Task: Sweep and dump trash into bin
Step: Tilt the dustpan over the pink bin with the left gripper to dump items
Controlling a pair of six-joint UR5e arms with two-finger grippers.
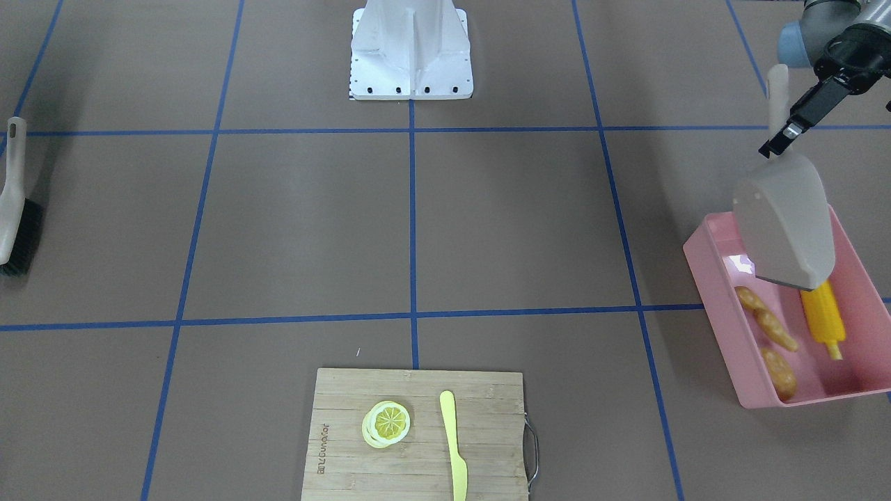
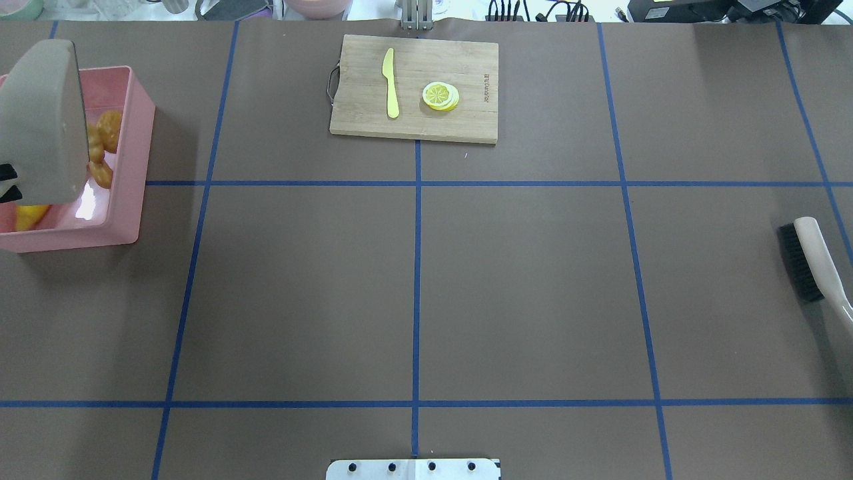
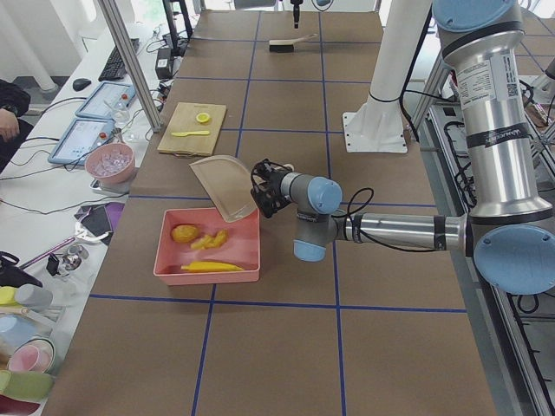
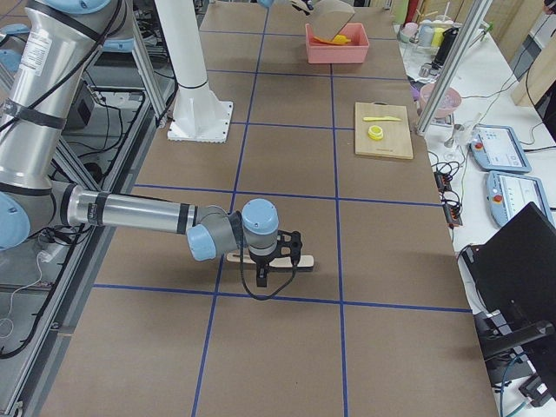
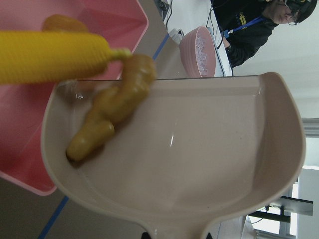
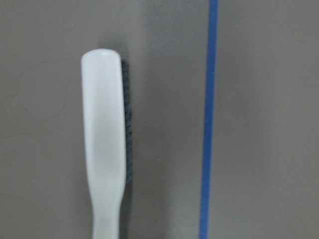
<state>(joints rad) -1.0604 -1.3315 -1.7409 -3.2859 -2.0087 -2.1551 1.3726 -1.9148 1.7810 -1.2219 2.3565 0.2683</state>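
Left hand (image 1: pixel 775 145): clamped on the handle of the beige plastic dustpan (image 1: pixel 783 223). Pan is held aloft, steeply tilted, lip down. Handle runs up twd the robot. Pan's long axis lies roughly along that of the large pink plastic tub (image 1: pixel 717 327) (the bin) below it, at the table's (image 1: pixel 487 229) left end. Lip hangs within the tub's outline, over its robot-side half.

Trash, all in tub:
- yellow toy corn cob (image 1: pixel 823 320): just past the lip, lengthwise.
- knobbly tan ginger root (image 1: pixel 769 323): beside the corn.
- small brown potato (image 1: pixel 779 372): at the far end.

Wrist view: ginger overlaps the pan lip. Touching or just behind it, can't tell. Pan otherwise bare.

Judgement: dump looks done. Next = draw pan back up along its handle axis, clear of the tub wall.

Right hand (image 4: pixel 263 265): over the black-bristled brush with a white handle (image 2: pixel 816 267), which lies on the table's far right end, well apart from the tub. Open or closed, can't tell. Only the left arm is near the bin.
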